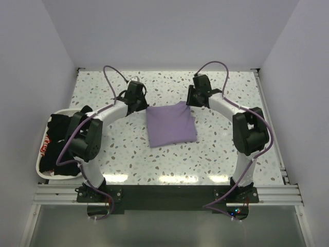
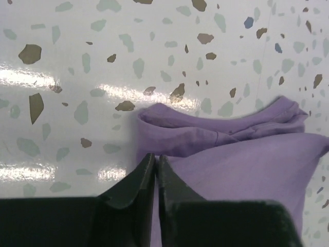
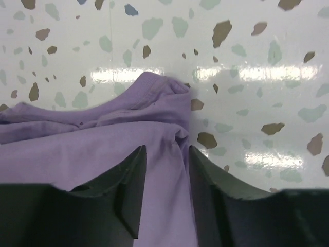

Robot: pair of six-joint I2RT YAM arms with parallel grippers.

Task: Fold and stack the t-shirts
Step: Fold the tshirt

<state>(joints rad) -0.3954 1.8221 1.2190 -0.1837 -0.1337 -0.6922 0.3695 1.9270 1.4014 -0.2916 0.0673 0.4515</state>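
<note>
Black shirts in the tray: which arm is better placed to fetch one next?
Left, probably: the tray holding the black shirts lies on the left, beside that arm. The right claw is open over the purple shirt, farther off.

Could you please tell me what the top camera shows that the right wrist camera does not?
Only the top view shows the white tray at the left edge of the table, heaped with black shirts, one with a red-and-white print, and the purple shirt as a whole folded square. Only the right wrist view shows the right gripper close up, jaws apart over a corner of that shirt. Both show the purple shirt lying on the speckled table.
</note>
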